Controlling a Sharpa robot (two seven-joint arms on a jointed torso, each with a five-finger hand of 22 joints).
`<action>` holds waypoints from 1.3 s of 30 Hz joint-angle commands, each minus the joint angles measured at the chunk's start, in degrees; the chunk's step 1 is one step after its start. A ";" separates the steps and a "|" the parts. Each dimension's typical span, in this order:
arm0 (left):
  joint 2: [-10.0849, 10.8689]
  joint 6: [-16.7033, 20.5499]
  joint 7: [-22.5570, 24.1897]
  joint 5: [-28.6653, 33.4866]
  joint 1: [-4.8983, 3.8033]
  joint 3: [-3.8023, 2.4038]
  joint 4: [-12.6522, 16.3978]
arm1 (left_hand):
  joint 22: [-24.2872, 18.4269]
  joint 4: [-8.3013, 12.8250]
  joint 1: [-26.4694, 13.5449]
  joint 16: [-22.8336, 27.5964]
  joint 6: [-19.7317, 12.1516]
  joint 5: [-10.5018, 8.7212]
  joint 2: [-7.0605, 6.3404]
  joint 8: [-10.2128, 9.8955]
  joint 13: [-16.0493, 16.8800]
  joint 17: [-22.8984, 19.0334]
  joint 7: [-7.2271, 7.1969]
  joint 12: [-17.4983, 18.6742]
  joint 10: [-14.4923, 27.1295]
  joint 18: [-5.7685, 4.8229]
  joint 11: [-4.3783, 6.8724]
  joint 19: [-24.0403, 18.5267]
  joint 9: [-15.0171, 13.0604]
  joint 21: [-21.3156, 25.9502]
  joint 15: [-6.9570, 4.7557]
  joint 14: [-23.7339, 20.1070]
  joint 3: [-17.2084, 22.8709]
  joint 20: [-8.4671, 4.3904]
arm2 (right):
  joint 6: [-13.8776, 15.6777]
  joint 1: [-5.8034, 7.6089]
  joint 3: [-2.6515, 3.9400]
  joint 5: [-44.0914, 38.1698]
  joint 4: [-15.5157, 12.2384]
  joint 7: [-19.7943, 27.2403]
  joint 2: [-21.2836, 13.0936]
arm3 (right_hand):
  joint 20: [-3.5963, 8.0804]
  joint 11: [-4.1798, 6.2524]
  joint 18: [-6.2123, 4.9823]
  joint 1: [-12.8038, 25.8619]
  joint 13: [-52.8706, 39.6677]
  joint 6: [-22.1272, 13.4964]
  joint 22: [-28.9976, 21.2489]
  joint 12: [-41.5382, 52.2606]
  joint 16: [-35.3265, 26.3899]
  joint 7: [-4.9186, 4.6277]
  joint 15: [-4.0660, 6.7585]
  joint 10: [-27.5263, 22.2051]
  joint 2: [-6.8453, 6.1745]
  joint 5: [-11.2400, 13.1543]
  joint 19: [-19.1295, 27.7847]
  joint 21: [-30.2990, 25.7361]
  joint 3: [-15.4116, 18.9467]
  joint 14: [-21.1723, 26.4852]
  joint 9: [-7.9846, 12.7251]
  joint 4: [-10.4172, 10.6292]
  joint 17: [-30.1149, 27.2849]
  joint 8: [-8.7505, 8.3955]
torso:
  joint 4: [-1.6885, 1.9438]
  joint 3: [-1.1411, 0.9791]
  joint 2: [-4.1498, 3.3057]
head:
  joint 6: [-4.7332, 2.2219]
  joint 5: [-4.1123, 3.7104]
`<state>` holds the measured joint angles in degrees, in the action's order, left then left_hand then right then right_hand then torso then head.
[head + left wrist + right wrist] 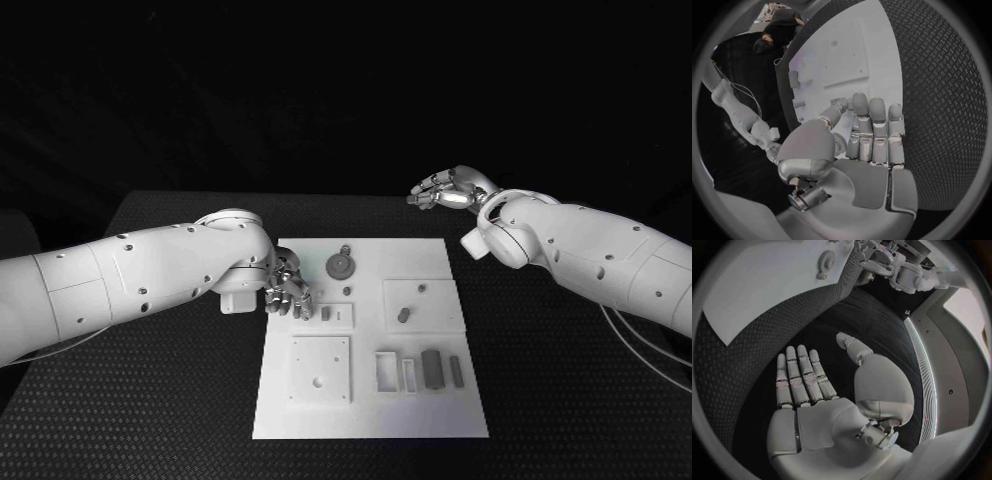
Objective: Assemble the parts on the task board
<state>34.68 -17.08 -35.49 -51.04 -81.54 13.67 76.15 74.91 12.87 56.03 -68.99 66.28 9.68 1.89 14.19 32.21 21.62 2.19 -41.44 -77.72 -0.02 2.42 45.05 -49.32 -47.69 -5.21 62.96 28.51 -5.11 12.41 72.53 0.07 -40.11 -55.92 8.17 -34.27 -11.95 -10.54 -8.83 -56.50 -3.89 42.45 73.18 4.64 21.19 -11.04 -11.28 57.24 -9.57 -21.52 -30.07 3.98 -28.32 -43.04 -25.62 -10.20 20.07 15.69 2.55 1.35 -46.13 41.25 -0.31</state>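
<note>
While the left robot hand (287, 291) holds a small part, thumb and index finger bent together, over the board (371, 420) edge, another small part (330, 313) lies just beside its fingertips; the right robot hand (446, 190), spread empty, is raised well apart

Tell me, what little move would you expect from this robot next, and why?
Probably the left robot hand will open and let go of the small piece it holds. That hand holds the piece, fingers bent, and already hovers at the left edge of the white board, where loose pieces lie. The right robot hand is empty, raised beyond the board's far right corner.
</note>
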 commanded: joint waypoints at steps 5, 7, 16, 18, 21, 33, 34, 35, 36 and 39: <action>-0.01 -0.47 0.46 -0.86 0.02 -0.01 -0.11 | 1.19 2.53 1.01 -0.28 0.12 0.26 0.63 0.04 0.07 -0.01 -0.12 -0.08 -1.92 0.13 1.61 0.46 0.00 -0.36 -0.04 0.24 2.95 -5.57 | -0.77 -0.02 0.02 0.02 -0.01 0.54 0.06 | 0.06 -0.03 1.15 0.29 -0.07 -0.52 0.08 -0.23 -0.28 -1.13 -0.24 0.44 0.36 -0.36 0.18 -0.29 0.12 0.10 0.11 0.20 -0.05 0.26 | 0.01 0.03 0.00 | -0.01 0.04; -0.02 -0.57 0.52 -0.85 0.02 -0.01 -0.14 | 1.19 2.53 0.99 -0.28 0.13 0.26 0.63 0.03 0.07 -0.01 -0.12 -0.08 -1.92 0.13 1.61 0.46 -0.01 -0.37 -0.04 0.24 2.96 -5.57 | -0.75 -0.02 0.02 0.02 -0.03 0.54 0.08 | 0.06 -0.03 1.15 0.29 -0.07 -0.52 0.08 -0.23 -0.28 -1.13 -0.24 0.44 0.36 -0.36 0.18 -0.29 0.12 0.10 0.11 0.20 -0.05 0.26 | -0.01 0.01 0.01 | -0.04 0.04; -0.02 -1.05 0.42 -0.70 0.04 -0.01 -0.16 | 1.19 2.58 0.98 -0.29 0.14 0.28 0.61 0.02 0.07 0.00 -0.12 -0.08 -1.93 0.13 1.61 0.46 -0.04 -0.38 -0.03 0.26 3.01 -5.56 | -0.71 -0.02 0.02 0.02 0.01 0.56 0.10 | 0.06 -0.03 1.15 0.30 -0.07 -0.53 0.09 -0.24 -0.28 -1.13 -0.24 0.44 0.36 -0.36 0.19 -0.29 0.13 0.11 0.13 0.21 -0.05 0.27 | -0.02 -0.04 0.00 | 0.00 0.03; 0.01 -1.11 0.42 -0.75 0.04 -0.01 -0.16 | 1.20 2.59 0.97 -0.29 0.14 0.28 0.60 0.02 0.07 0.00 -0.12 -0.08 -1.93 0.13 1.61 0.46 -0.05 -0.39 -0.03 0.26 3.02 -5.56 | -0.74 -0.02 0.02 0.02 -0.03 0.55 0.10 | 0.06 -0.03 1.15 0.31 -0.07 -0.53 0.09 -0.24 -0.28 -1.13 -0.24 0.44 0.36 -0.36 0.19 -0.29 0.13 0.11 0.13 0.21 -0.05 0.27 | -0.02 -0.04 0.02 | 0.00 -0.01; -0.02 -1.45 0.42 -0.71 0.04 -0.01 -0.19 | 1.20 2.60 0.97 -0.29 0.14 0.28 0.60 0.01 0.07 0.00 -0.12 -0.08 -1.93 0.13 1.61 0.45 -0.06 -0.39 -0.03 0.26 3.04 -5.56 | -0.76 -0.02 0.02 0.03 -0.04 0.55 0.11 | 0.06 -0.03 1.16 0.31 -0.07 -0.54 0.09 -0.24 -0.28 -1.13 -0.24 0.44 0.36 -0.36 0.20 -0.29 0.13 0.11 0.13 0.21 -0.05 0.28 | -0.03 -0.07 0.00 | 0.05 0.04; -0.27 -1.95 0.50 -0.62 0.42 -0.01 -0.28 | 1.20 2.65 0.94 -0.29 0.15 0.28 0.60 0.00 0.07 0.00 -0.12 -0.07 -1.93 0.13 1.62 0.44 -0.10 -0.41 -0.02 0.27 3.10 -5.56 | -0.76 -0.02 0.02 0.06 0.00 0.56 0.15 | 0.06 -0.03 1.16 0.32 -0.07 -0.55 0.10 -0.26 -0.29 -1.13 -0.24 0.43 0.36 -0.36 0.20 -0.29 0.14 0.12 0.15 0.22 -0.05 0.29 | -0.09 -0.06 -0.03 | 0.10 0.01; -0.27 -1.79 0.45 -0.61 0.43 -0.01 -0.27 | 1.20 2.65 0.94 -0.29 0.15 0.28 0.60 -0.01 0.08 0.00 -0.12 -0.07 -1.93 0.13 1.62 0.44 -0.10 -0.41 -0.02 0.27 3.10 -5.56 | -0.76 -0.02 0.02 0.06 0.00 0.57 0.15 | 0.06 -0.03 1.16 0.32 -0.07 -0.55 0.10 -0.26 -0.29 -1.13 -0.24 0.43 0.37 -0.36 0.20 -0.29 0.14 0.12 0.15 0.22 -0.05 0.29 | -0.08 -0.05 -0.02 | 0.09 -0.02; -0.29 -1.78 0.44 -0.61 0.43 -0.01 -0.28 | 1.20 2.65 0.94 -0.29 0.15 0.28 0.60 -0.01 0.08 0.00 -0.12 -0.07 -1.93 0.13 1.62 0.44 -0.11 -0.41 -0.02 0.27 3.11 -5.55 | -0.76 -0.02 0.02 0.06 0.00 0.57 0.15 | 0.06 -0.03 1.16 0.32 -0.07 -0.55 0.10 -0.26 -0.29 -1.13 -0.24 0.43 0.37 -0.36 0.20 -0.29 0.14 0.12 0.15 0.22 -0.05 0.29 | -0.08 -0.05 -0.02 | 0.09 -0.02; -0.31 -1.80 0.44 -0.61 0.44 -0.01 -0.29 | 1.20 2.66 0.94 -0.29 0.15 0.28 0.60 -0.01 0.08 0.00 -0.12 -0.07 -1.93 0.13 1.62 0.44 -0.11 -0.41 -0.02 0.27 3.11 -5.55 | -0.75 -0.02 0.02 0.06 -0.01 0.57 0.15 | 0.06 -0.03 1.16 0.32 -0.07 -0.55 0.10 -0.26 -0.29 -1.13 -0.24 0.43 0.37 -0.36 0.20 -0.29 0.14 0.12 0.15 0.22 -0.06 0.29 | -0.08 -0.05 -0.01 | 0.10 -0.04; -0.38 -1.84 0.45 -0.61 0.49 -0.01 -0.33 | 1.20 2.66 0.92 -0.28 0.14 0.28 0.61 -0.02 0.08 0.00 -0.12 -0.07 -1.93 0.13 1.62 0.44 -0.12 -0.42 -0.01 0.27 3.12 -5.55 | -0.77 -0.02 0.02 0.07 -0.07 0.57 0.15 | 0.06 -0.03 1.17 0.32 -0.07 -0.55 0.10 -0.26 -0.29 -1.13 -0.24 0.43 0.37 -0.36 0.21 -0.29 0.14 0.12 0.16 0.22 -0.06 0.30 | -0.04 -0.04 -0.02 | 0.11 -0.04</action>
<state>34.55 -17.92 -35.44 -51.55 -81.27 13.60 75.75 74.91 12.79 56.03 -68.99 66.12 9.57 1.89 14.05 32.19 21.62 2.35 -41.44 -77.82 -0.02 2.32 45.05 -49.38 -47.91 -5.01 62.96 28.60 -5.10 12.38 72.52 0.07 -40.06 -55.91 8.18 -34.17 -11.95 -10.54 -8.84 -56.50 -3.89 42.31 73.21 4.64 21.19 -11.18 -11.27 57.24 -9.57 -21.52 -30.07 3.98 -28.32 -43.05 -25.52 -10.20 20.09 15.69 2.47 1.29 -46.12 41.34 -0.35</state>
